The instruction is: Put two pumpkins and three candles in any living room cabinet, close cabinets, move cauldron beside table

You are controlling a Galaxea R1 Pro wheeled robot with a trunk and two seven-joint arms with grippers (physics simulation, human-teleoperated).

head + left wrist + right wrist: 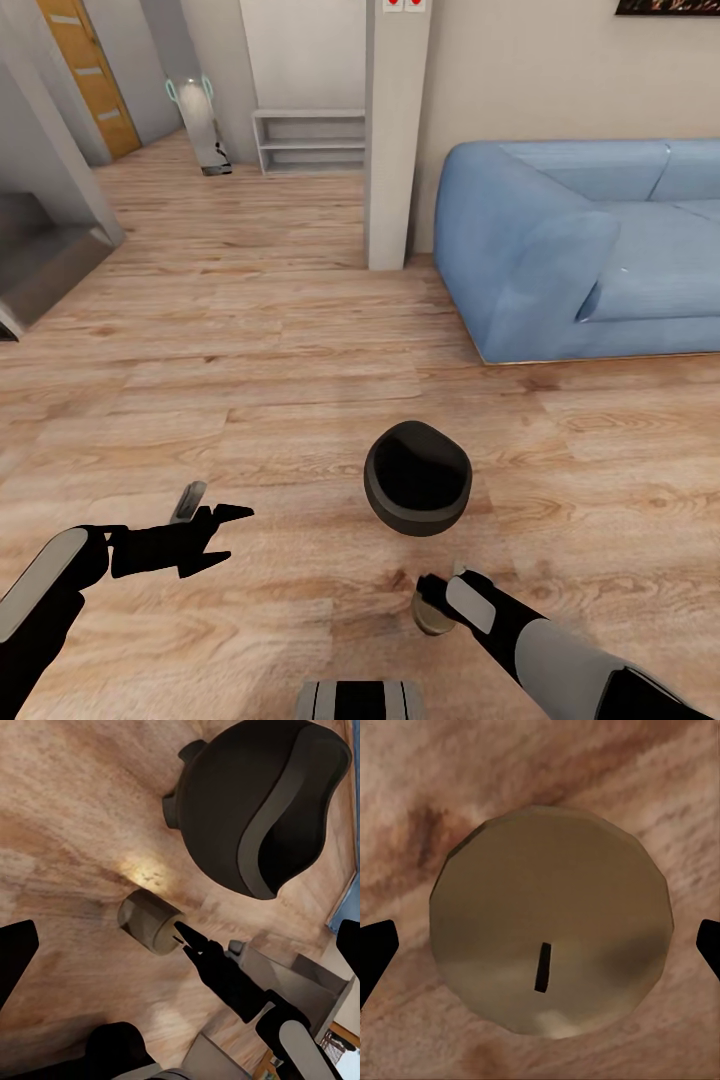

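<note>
A beige candle (pixel 431 620) stands upright on the wood floor, its flat top and dark wick (pixel 542 967) facing the right wrist camera. My right gripper (pixel 436 592) hangs straight above the candle (pixel 551 937), open, with a black fingertip on each side and not touching it. The black cauldron (pixel 418 480) sits on the floor just beyond the candle. In the left wrist view the cauldron (pixel 255 802), the candle (pixel 150 921) and the right gripper's fingers (pixel 196 947) show together. My left gripper (pixel 220 540) hovers open over bare floor to the left, holding nothing.
A blue sofa (pixel 580 250) stands at the right, with a white pillar (pixel 397 130) beside it. A low white shelf (pixel 308 140) and a wooden door (pixel 92 75) are at the back. A grey step (pixel 40 255) juts in at the left.
</note>
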